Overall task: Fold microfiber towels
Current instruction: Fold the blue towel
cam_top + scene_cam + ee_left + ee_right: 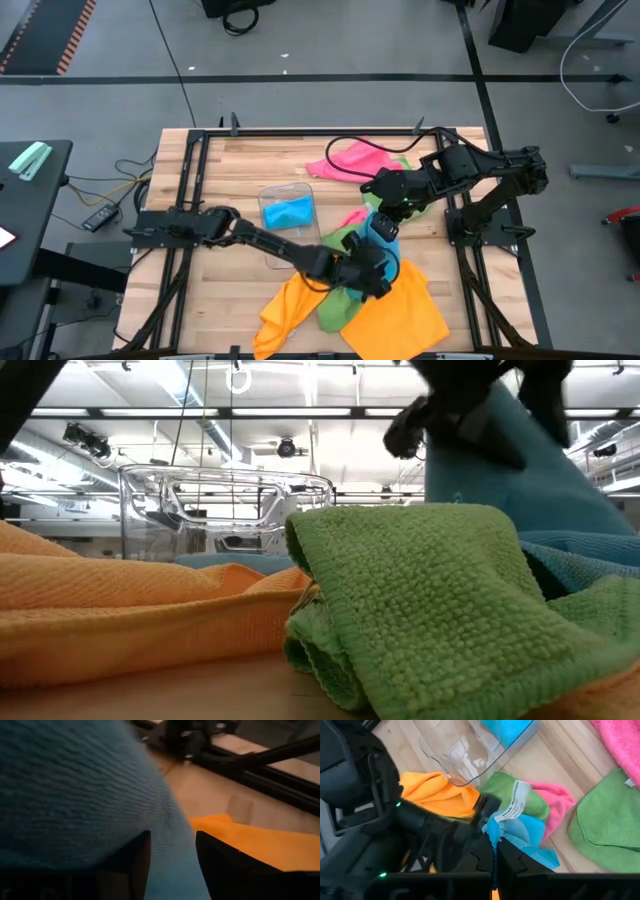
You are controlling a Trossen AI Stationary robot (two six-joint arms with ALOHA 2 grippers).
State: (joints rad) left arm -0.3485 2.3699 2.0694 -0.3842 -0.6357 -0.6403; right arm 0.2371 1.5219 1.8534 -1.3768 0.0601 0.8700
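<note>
Blue towel hanging above the bench, over the pile of green and orange towels. Right tool pinched tight on its corner. Left tool with fingers apart around the blue cloth, not squeezing. Could slip from the right tool, or drag the green towel along. White label on the corner, words too small to read.

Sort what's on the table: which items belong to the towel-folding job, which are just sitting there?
Job items:
blue towel, pinched by the right gripper, left gripper open around it
orange towels
green towels
pink towels

Just lying about:
clear plastic tray, with a blue cloth inside
</note>
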